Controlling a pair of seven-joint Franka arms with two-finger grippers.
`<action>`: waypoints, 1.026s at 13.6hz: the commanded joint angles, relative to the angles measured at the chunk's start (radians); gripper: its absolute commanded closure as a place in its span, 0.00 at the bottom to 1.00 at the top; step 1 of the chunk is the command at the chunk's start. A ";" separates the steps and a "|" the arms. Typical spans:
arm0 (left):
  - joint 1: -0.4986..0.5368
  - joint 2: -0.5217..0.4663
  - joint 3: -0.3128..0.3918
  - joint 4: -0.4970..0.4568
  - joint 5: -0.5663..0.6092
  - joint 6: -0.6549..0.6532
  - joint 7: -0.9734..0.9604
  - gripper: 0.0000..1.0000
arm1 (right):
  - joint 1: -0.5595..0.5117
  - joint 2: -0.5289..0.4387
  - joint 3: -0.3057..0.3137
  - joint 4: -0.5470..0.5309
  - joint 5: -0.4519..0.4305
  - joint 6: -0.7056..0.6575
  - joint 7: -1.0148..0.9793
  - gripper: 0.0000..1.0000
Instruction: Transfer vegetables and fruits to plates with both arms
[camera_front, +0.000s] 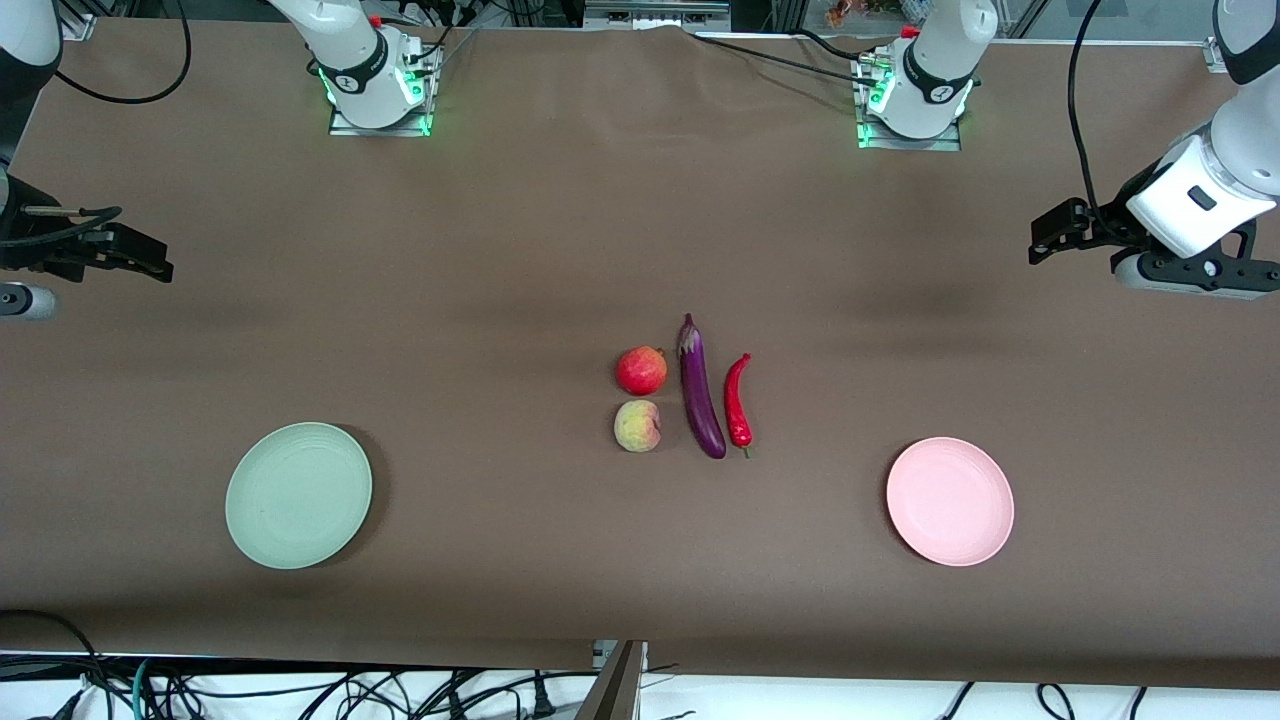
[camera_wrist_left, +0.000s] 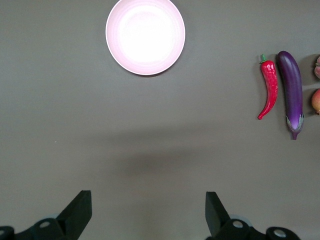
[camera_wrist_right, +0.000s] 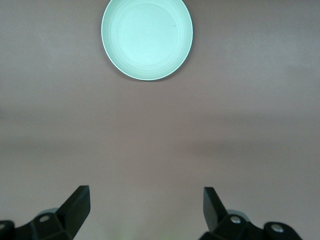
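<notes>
Both plates lie nearest the camera, mint green plate toward the right arm's end, pink plate toward the left arm's. You see the eggplant at the table's middle, between the chili pepper and the two fruits, red fruit and yellowish-green fruit. It looks smooth and slippery, so take it at mid-length. Left gripper and right gripper wait spread wide over bare table; nothing blocks them.

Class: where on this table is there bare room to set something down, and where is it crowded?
Both plates, the mint green plate and pink plate, are bare. Wide bare tabletop lies between each plate and the middle cluster. Crowded: pomegranate, peach, eggplant and chili pepper, packed close together.
</notes>
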 joint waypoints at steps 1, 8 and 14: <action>0.000 0.008 0.001 0.030 0.003 -0.026 0.008 0.00 | -0.005 -0.005 0.000 0.001 0.008 -0.005 -0.011 0.00; 0.000 0.007 -0.003 0.030 0.003 -0.029 -0.001 0.00 | -0.007 -0.005 0.001 0.001 0.006 -0.004 -0.013 0.00; 0.000 0.006 -0.029 0.032 0.003 -0.069 -0.004 0.00 | -0.005 -0.005 0.001 0.001 0.008 -0.004 -0.013 0.00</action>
